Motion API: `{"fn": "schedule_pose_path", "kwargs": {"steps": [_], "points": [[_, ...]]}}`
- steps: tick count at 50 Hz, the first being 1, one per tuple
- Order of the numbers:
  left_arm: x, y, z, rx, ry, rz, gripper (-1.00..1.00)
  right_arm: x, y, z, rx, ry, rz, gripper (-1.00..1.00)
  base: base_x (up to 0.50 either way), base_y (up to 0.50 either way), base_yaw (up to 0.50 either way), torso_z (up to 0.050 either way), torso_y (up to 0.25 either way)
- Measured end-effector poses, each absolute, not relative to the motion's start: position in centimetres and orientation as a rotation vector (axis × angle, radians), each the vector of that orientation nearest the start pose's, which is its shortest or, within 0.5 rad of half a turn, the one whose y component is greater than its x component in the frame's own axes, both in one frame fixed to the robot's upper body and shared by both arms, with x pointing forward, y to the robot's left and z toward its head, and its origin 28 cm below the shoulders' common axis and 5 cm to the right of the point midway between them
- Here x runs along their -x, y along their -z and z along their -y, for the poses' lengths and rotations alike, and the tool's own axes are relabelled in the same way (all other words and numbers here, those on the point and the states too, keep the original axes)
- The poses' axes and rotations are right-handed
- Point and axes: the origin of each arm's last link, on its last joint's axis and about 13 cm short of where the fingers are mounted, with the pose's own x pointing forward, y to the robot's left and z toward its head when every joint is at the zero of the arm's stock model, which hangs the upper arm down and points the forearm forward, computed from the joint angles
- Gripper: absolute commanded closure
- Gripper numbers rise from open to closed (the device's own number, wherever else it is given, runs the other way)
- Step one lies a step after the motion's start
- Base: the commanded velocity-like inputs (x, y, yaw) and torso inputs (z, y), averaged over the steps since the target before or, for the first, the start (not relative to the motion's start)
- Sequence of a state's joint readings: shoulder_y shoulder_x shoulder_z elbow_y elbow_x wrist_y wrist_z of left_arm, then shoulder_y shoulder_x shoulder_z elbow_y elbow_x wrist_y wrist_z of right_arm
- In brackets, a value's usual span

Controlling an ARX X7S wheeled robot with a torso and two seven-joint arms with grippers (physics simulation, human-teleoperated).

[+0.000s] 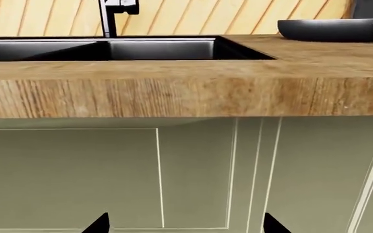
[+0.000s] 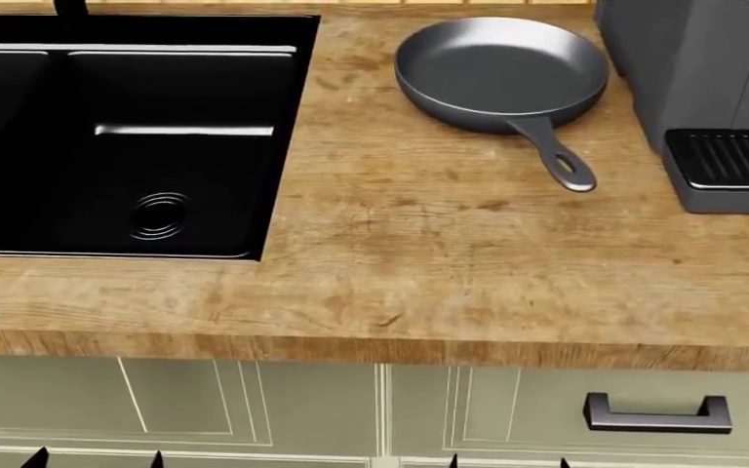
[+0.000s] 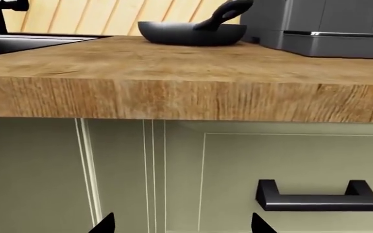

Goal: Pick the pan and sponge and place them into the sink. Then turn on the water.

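The dark-grey pan [image 2: 498,66] sits on the wooden counter right of the sink, its handle pointing toward the front edge. It also shows in the left wrist view [image 1: 334,29] and the right wrist view [image 3: 192,30]. The black sink [image 2: 153,146] is set in the counter at the left and is empty; its faucet [image 1: 112,14] stands behind it with no water running. The sponge is out of view. My left gripper [image 2: 95,460] and right gripper [image 2: 507,462] hang below the counter edge in front of the cabinet doors, both open and empty, with only the fingertips showing.
A grey appliance [image 2: 706,97] with a drip grille stands at the counter's right, close to the pan. Green cabinet fronts lie below the thick wooden counter edge [image 2: 374,346], with a black drawer handle [image 2: 657,414] at the right.
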State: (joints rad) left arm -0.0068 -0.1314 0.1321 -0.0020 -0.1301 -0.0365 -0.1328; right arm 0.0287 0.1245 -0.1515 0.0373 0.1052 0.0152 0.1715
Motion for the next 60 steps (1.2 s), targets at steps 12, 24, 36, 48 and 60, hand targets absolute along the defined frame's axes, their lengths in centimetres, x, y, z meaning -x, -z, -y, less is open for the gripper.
{"fn": "schedule_pose_path", "kwargs": {"steps": [12, 24, 36, 48, 60], "points": [[-21.07, -1.09, -20.82, -0.013, -0.003, -0.04, -1.0, -21.38, -0.85, 9.71, 0.027, 0.023, -0.041, -1.0, 0.0, 0.0, 0.0, 0.05, 0.0], [-21.1, -1.13, -20.8, -0.01, -0.008, -0.035, -1.0, -21.36, -0.83, 9.67, 0.027, 0.019, -0.042, -1.0, 0.0, 0.0, 0.0, 0.05, 0.0], [-21.04, -1.12, -20.89, -0.008, -0.007, -0.038, -1.0, -21.39, -0.77, 9.7, 0.023, 0.019, -0.045, -1.0, 0.0, 0.0, 0.0, 0.05, 0.0], [-21.15, -1.1, -20.78, 0.002, -0.008, -0.041, -1.0, -21.38, -0.77, 9.68, 0.027, 0.018, -0.045, -1.0, 0.0, 0.0, 0.0, 0.027, 0.0], [-21.06, -1.04, -20.91, 0.002, -0.007, -0.045, -1.0, -21.39, -0.74, 9.67, 0.019, 0.017, -0.046, -1.0, 0.0, 0.0, 0.0, 0.0, 0.0]]}}
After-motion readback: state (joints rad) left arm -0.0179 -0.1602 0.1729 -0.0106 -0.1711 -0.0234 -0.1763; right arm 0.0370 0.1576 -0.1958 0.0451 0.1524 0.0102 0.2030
